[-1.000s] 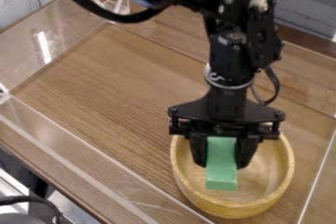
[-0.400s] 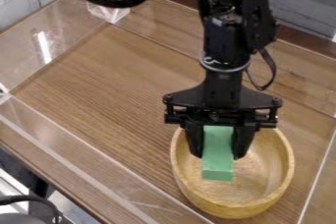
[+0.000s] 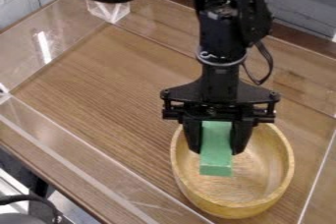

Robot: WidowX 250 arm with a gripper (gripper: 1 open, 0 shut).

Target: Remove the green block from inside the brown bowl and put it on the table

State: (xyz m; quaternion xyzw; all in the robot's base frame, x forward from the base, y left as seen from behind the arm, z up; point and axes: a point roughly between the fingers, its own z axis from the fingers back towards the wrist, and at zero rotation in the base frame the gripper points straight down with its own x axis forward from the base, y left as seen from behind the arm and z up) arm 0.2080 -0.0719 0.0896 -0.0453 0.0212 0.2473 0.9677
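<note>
The green block (image 3: 217,151) hangs upright between the fingers of my gripper (image 3: 219,133), which is shut on its upper part. Its lower end hangs just above the inside of the brown bowl (image 3: 269,191), a round tan wooden bowl at the front right of the table (image 3: 105,81). The black arm comes straight down from the top of the camera view, and the gripper's black body hides the block's top end.
Low clear plastic walls (image 3: 79,159) edge the table along the front left and the far side. Bare wood-grain tabletop stretches to the left of the bowl and behind it. A dark object (image 3: 33,211) sits outside the wall at the bottom left corner.
The gripper has risen and shifted slightly left with the green block in it. The block's lower end has lifted off the bowl's floor.
</note>
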